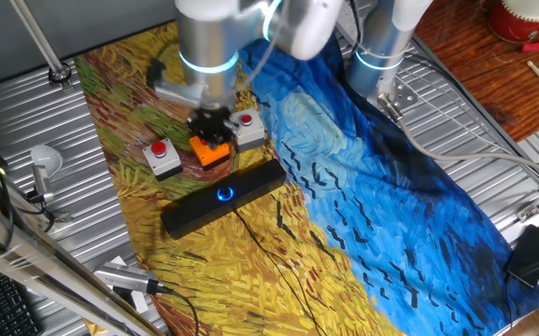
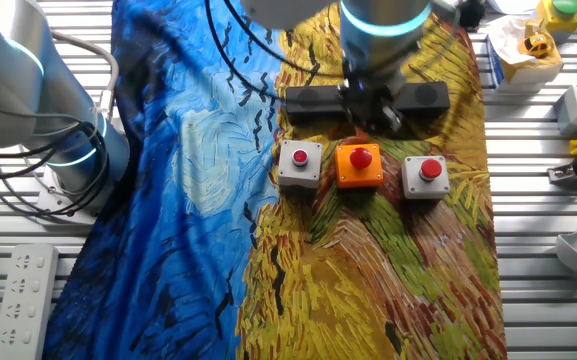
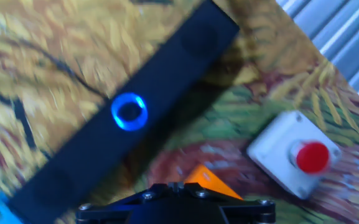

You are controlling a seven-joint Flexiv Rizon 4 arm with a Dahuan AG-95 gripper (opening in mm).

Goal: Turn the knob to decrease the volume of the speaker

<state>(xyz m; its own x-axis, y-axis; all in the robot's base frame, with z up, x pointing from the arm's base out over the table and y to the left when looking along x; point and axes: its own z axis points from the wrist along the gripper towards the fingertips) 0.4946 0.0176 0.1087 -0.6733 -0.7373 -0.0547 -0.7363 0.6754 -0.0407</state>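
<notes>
The speaker (image 1: pixel 220 199) is a long black bar lying on the yellow part of the painted cloth. The knob (image 1: pixel 224 194) glows with a blue ring at its middle. My gripper (image 1: pixel 211 126) hangs over the orange box (image 1: pixel 211 152), just behind the speaker and apart from the knob. In the hand view the knob (image 3: pixel 129 112) sits on the speaker (image 3: pixel 179 59) ahead of my gripper (image 3: pixel 178 188), whose jaws look closed together and empty. In the other fixed view my gripper (image 2: pixel 372 102) hides the knob and the middle of the speaker (image 2: pixel 313 98).
Two grey boxes with red buttons (image 1: pixel 162 157) (image 1: pixel 248 130) flank the orange box (image 2: pixel 359 165). A thin black cable (image 1: pixel 264 245) runs from the speaker toward the front. The cloth (image 1: pixel 390 215) covers the table's middle. Tools lie at the metal table's edges.
</notes>
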